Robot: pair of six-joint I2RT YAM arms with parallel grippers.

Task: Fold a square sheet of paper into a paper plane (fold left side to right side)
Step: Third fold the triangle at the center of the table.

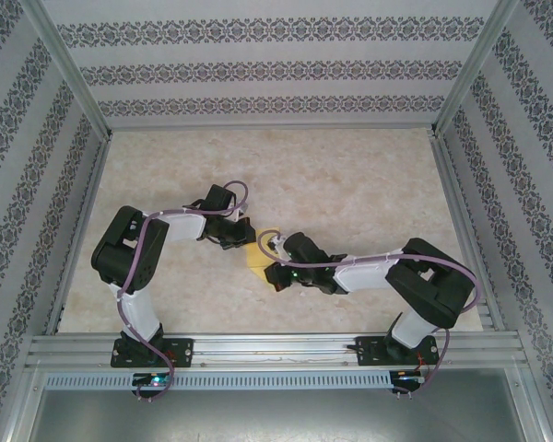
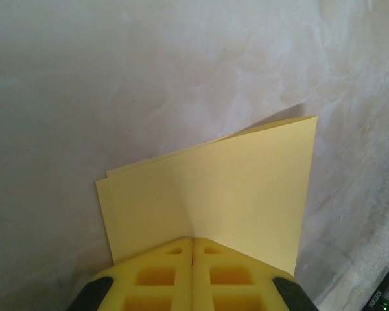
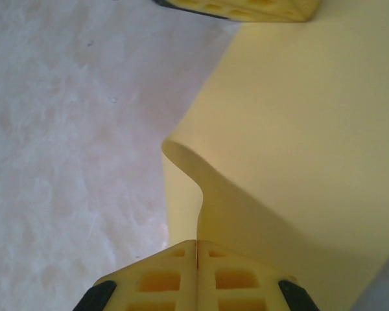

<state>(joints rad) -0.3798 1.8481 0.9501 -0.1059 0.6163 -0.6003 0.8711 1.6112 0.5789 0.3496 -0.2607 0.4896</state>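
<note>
Found square sheet of paper (image 1: 256,261) folded double with slightly offset layers, at mid-tabletop (image 1: 350,175) between both arms. Noted left jaws closed tight on one edge. Noted right jaws closed tight on the opposite side, pinching a curled-up layer. Could not tell whether lifted or resting.

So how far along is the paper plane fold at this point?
Done: the thin yellow sheet of paper is doubled over, two layers with edges nearly matched. In hand: left fingers and right fingers are both shut on it. Left: flattening the crease, every later fold; no dart shape yet.
</note>
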